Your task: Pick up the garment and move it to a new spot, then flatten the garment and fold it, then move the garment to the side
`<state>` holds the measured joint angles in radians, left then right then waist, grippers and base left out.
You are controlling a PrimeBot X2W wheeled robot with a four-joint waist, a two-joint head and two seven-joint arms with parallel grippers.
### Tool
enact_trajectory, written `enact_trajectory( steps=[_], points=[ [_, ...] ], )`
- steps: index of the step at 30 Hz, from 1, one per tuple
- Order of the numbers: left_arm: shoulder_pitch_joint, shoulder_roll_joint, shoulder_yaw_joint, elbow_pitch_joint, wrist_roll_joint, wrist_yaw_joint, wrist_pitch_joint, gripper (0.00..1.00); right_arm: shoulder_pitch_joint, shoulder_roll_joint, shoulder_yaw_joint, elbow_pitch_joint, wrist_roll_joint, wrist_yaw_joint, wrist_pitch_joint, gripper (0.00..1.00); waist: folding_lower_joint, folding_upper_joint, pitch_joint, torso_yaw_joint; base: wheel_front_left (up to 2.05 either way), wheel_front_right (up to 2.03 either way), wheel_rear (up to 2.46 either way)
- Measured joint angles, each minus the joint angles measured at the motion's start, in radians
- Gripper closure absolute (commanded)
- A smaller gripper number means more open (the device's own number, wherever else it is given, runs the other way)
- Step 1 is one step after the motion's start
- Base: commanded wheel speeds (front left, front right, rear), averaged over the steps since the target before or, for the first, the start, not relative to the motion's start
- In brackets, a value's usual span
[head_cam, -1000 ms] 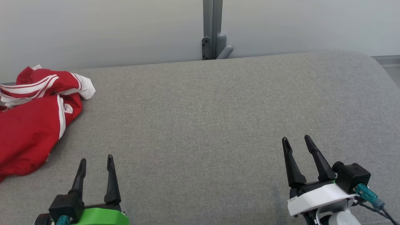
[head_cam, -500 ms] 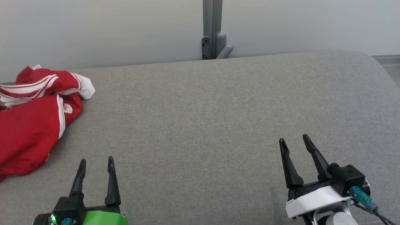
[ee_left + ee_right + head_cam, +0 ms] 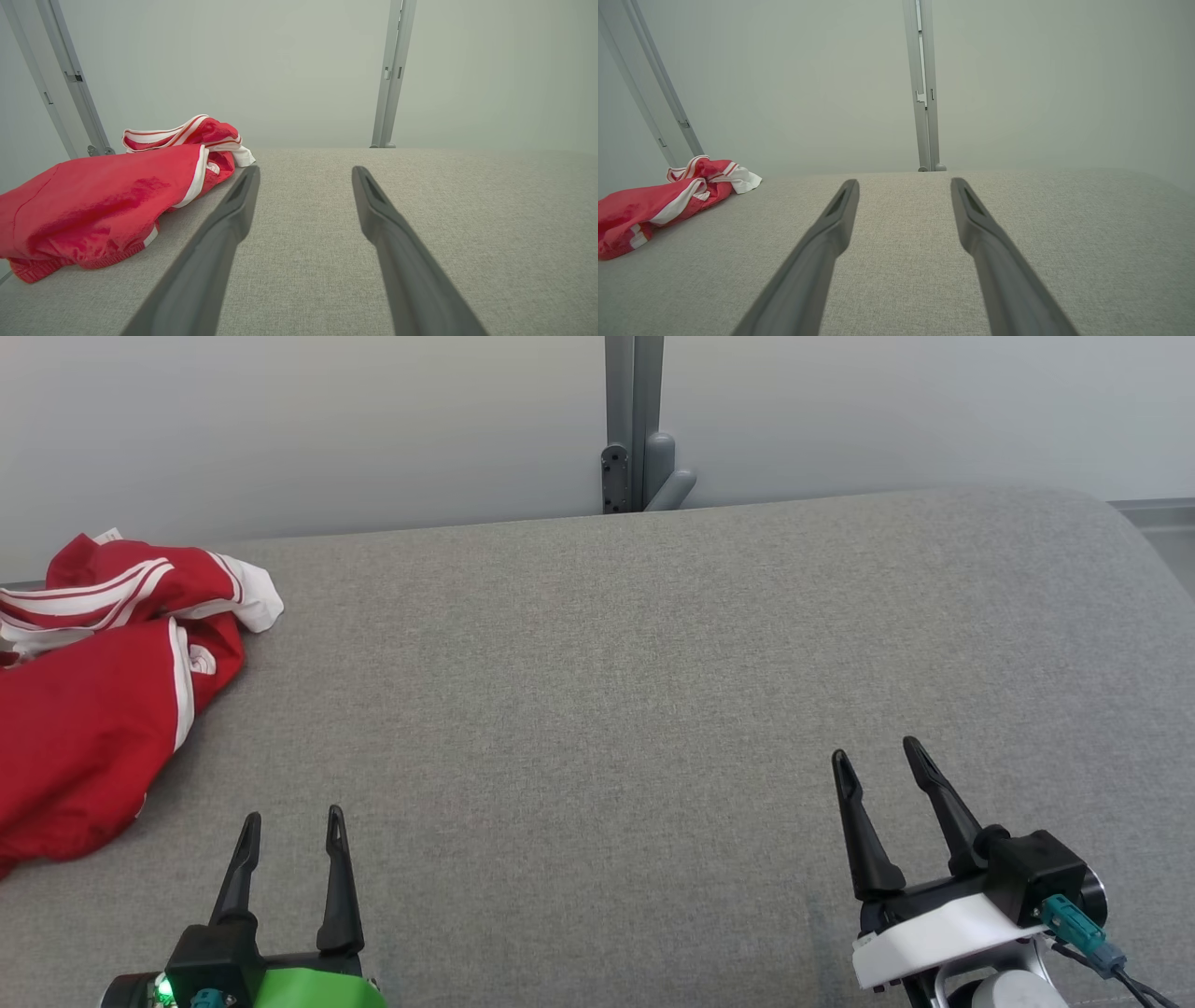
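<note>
The left claw (image 3: 293, 814) sits low over the grey cloth-covered table (image 3: 597, 663), its green-housed wrist nearest the robot and its two dark fingers pointing almost straight ahead. The fingers stand spread wide, with bare table between them and nothing in their hold. The right claw (image 3: 876, 749), on a white-housed wrist with a teal plug at its outer side, is posed much the same. Its fingers lean slightly towards the left claw and the wrist is rolled a little, so that one finger reaches further forward than the other. It too is spread wide and holds nothing. The garment (image 3: 84, 719), red with white stripes and trim, lies in a crumpled heap ahead of the left claw and off to its left. It is near that claw but not touching it, and its striped end is the part farthest from the fingertips. From the right claw it lies well apart, far to the left and somewhat ahead. Straight beyond the gap between the two claws, past the table's far edge, a grey metal post (image 3: 635, 420) rises against a pale wall (image 3: 280, 420).
</note>
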<state>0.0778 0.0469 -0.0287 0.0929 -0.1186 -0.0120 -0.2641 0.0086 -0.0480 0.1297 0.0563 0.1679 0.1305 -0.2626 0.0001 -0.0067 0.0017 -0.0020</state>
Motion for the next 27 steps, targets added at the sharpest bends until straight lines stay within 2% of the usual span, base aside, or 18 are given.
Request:
enact_trajectory(
  steps=[20, 27],
  points=[
    [0.000, 0.000, -0.005, -0.001, 0.000, -0.001, 0.000, 0.00, 0.001, 0.000, -0.003, 0.004, 0.005, 0.000, 0.000, 0.00, 0.0000, 0.0000, 0.004, 0.003, 0.00, 0.00, 0.00],
    [-0.002, 0.000, -0.019, 0.005, 0.002, 0.000, 0.000, 0.00, 0.009, 0.000, -0.012, 0.003, 0.004, 0.000, 0.000, 0.00, 0.0000, 0.0000, 0.003, 0.043, 0.00, 0.00, 0.00]
  ],
)
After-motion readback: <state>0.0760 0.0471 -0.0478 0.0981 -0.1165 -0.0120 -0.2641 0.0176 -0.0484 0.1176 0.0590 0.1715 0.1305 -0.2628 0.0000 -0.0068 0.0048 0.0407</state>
